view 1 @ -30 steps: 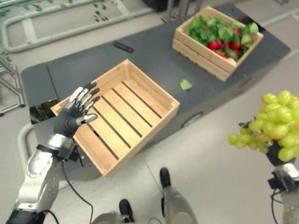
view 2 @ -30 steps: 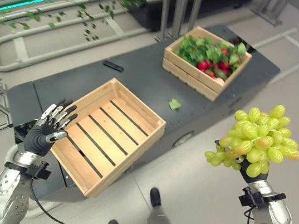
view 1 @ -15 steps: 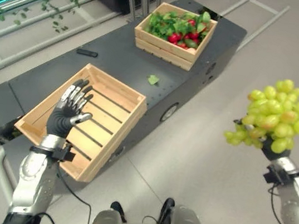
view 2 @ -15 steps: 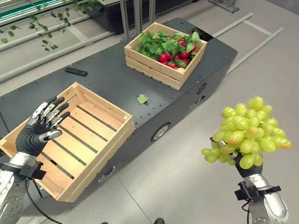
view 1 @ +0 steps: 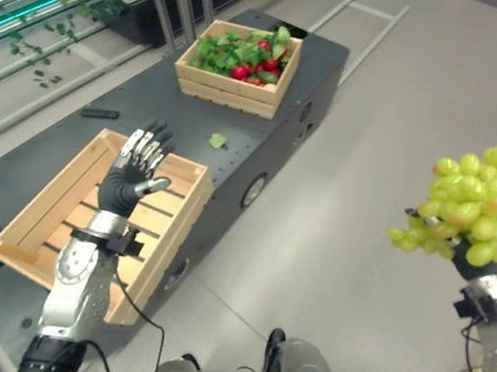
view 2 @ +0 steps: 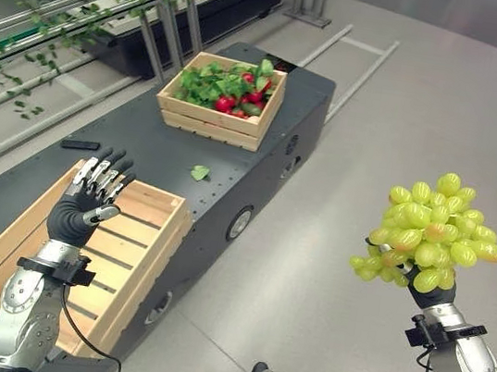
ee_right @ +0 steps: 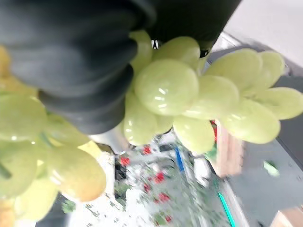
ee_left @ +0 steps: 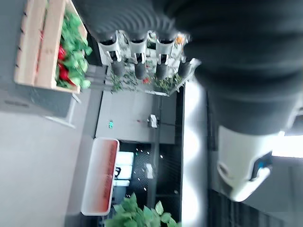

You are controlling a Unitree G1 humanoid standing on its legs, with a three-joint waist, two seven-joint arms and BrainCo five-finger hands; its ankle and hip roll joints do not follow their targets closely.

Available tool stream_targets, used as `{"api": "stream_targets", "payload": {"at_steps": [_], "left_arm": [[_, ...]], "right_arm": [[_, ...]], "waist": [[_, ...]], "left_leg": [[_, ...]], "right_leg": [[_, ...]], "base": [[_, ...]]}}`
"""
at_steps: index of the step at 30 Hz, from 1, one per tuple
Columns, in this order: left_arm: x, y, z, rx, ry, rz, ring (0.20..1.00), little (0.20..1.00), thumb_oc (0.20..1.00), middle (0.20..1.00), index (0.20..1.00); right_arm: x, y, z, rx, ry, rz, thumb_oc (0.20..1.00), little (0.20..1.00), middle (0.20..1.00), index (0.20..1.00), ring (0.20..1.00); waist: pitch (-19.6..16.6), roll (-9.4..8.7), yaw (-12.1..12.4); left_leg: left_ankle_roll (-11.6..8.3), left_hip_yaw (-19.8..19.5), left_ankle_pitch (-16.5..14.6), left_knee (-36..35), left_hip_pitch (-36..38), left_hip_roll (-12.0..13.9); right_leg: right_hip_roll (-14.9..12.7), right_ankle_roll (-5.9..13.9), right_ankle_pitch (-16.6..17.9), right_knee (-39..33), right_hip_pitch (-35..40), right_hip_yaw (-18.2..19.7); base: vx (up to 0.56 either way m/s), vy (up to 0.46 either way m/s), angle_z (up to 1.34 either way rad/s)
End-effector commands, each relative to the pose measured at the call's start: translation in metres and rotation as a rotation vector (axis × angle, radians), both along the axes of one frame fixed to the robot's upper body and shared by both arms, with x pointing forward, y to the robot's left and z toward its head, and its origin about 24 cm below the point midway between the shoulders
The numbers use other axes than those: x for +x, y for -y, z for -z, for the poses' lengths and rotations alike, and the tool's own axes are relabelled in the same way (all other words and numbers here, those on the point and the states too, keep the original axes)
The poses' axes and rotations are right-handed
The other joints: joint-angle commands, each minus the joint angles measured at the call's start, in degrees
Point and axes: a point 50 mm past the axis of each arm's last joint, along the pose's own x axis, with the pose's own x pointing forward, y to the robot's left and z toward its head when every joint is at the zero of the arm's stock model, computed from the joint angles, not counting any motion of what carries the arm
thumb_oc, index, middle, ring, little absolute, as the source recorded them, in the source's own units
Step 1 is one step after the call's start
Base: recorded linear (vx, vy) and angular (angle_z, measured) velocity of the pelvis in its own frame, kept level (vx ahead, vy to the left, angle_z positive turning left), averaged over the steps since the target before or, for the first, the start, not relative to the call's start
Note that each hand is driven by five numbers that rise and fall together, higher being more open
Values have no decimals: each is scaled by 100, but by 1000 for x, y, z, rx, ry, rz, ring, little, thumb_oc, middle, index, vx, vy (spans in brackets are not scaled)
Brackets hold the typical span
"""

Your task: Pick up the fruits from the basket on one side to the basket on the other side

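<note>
Both crates, the near one [view 2: 80,245] at lower left and the far one [view 2: 218,107] at upper centre, are pale unpainted slatted wood. The counter [view 2: 230,183] is dark matt metal. The grapes [view 2: 433,232] at the right look smooth and glossy. The floor [view 2: 334,236] is smooth grey.

No legible txt, labels or nos. — none on anything.

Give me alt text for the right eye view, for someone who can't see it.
The robot's right hand holds a bunch of green grapes up over the floor, away from the dark platform. Its left hand hangs open above an empty wooden crate; a farther crate holds leafy greens and red fruit.
</note>
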Motion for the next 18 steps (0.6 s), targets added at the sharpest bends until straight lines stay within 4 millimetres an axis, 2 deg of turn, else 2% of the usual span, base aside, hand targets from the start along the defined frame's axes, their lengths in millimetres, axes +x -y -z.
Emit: {"api": "stream_targets", "payload": {"at_steps": [1, 2, 3, 5, 6, 7, 8, 9, 10, 12, 14, 16, 17, 18], "left_arm": [[-4, -2, -17, 27, 108, -35, 1000, 1000, 1000, 1000, 1000], [-5, -2, -15, 27, 104, -48, 1000, 1000, 1000, 1000, 1000], [-6, -2, -13, 15, 94, -59, 1000, 1000, 1000, 1000, 1000], [-8, -4, -10, 14, 84, -63, 1000, 1000, 1000, 1000, 1000], [-8, -3, -11, 28, 85, -56, 1000, 1000, 1000, 1000, 1000], [-9, -3, -12, 39, 94, -52, 1000, 1000, 1000, 1000, 1000], [-10, -3, -12, 33, 93, -51, 1000, 1000, 1000, 1000, 1000], [-10, -3, -12, 33, 94, -52, 1000, 1000, 1000, 1000, 1000], [-9, -4, -12, 20, 98, -57, 1000, 1000, 1000, 1000, 1000], [-11, -7, -11, 6, 98, -63, 1000, 1000, 1000, 1000, 1000], [-11, -8, -13, 9, 111, -66, 1000, 1000, 1000, 1000, 1000], [-12, -9, -13, 6, 110, -71, 1000, 1000, 1000, 1000, 1000], [-13, -14, -14, 11, 118, -97, 1000, 1000, 1000, 1000, 1000], [-15, -17, -15, 14, 122, -115, 1000, 1000, 1000, 1000, 1000]], "right_arm": [[5, 4, -43, -18, 228, 11, 200, 200, 200, 200, 200], [6, 3, -40, -15, 220, 14, 200, 200, 200, 200, 200], [6, 3, -39, -12, 216, 16, 200, 200, 200, 200, 200], [5, 4, -36, -16, 210, 27, 200, 200, 200, 200, 200], [6, 3, -35, -30, 203, 22, 200, 200, 200, 200, 200], [10, 0, -34, -37, 201, 9, 200, 200, 200, 200, 200], [13, -2, -34, -42, 199, 0, 200, 200, 200, 200, 200], [13, -2, -34, -42, 200, -1, 200, 200, 200, 200, 200], [15, -4, -32, -38, 193, 2, 200, 200, 200, 200, 200], [14, -7, -29, -23, 191, -7, 200, 200, 200, 200, 200], [14, -8, -27, -18, 188, -7, 200, 200, 200, 200, 200], [14, -8, -26, -17, 185, -5, 200, 200, 200, 200, 200], [14, -8, -23, -14, 174, 10, 200, 200, 200, 200, 200], [15, -9, -23, -11, 173, 13, 200, 200, 200, 200, 200]], "waist": [[87, -224, 70], [80, -223, 155], [75, -199, 211], [33, -190, 269], [53, -158, 395], [64, -120, 549], [70, -83, 624], [64, -84, 617], [7, -23, 645], [-140, 20, 570], [-200, 0, 516], [-255, 3, 506], [-326, 6, 470], [-348, 22, 432]], "left_leg": [[154, -836, 152, 1074, -668, -532], [252, -1148, 6, 883, -826, -802], [351, -1395, -115, 521, -976, -879], [474, -1799, -75, -340, -1120, -926], [475, -2379, 14, -629, -1244, -1178], [428, -3122, 205, -920, -1341, -1559], [368, -3637, 292, -1130, -1319, -1710], [361, -3644, 348, -1191, -1312, -1707], [287, -4016, 444, -1389, -1246, -1852], [377, -3957, 285, -1665, -882, -1757], [477, -3824, 61, -1630, -674, -1817], [508, -3698, 40, -1711, -598, -1800], [586, -3382, -77, -1727, -522, -1776], [620, -3273, -130, -1738, -493, -1775]], "right_leg": [[344, 331, 405, -1180, 859, 429], [365, 355, 433, -1216, 908, 602], [389, 408, 423, -1258, 990, 720], [394, 493, 434, -1209, 967, 890], [473, 510, 413, -1149, 987, 1091], [569, 519, 417, -1095, 981, 1343], [663, 531, 354, -1074, 1042, 1574], [662, 530, 383, -1086, 1027, 1571], [779, 580, 357, -1049, 1046, 1958], [810, 615, 345, -1045, 965, 2116], [743, 685, 318, -1057, 993, 2355], [729, 721, 365, -1095, 968, 2483], [647, 841, 354, -1083, 962, 2665], [618, 896, 360, -1066, 943, 2738]], "base": [[3, 35, -128], [35, 91, -127], [90, 111, -119], [125, 137, -119], [155, 128, -113], [183, 102, -90], [102, 47, -97], [115, 82, -132], [74, 91, -136], [105, 152, -133], [110, 175, -145], [73, 138, -110], [87, 174, -87], [102, 236, -104]]}}
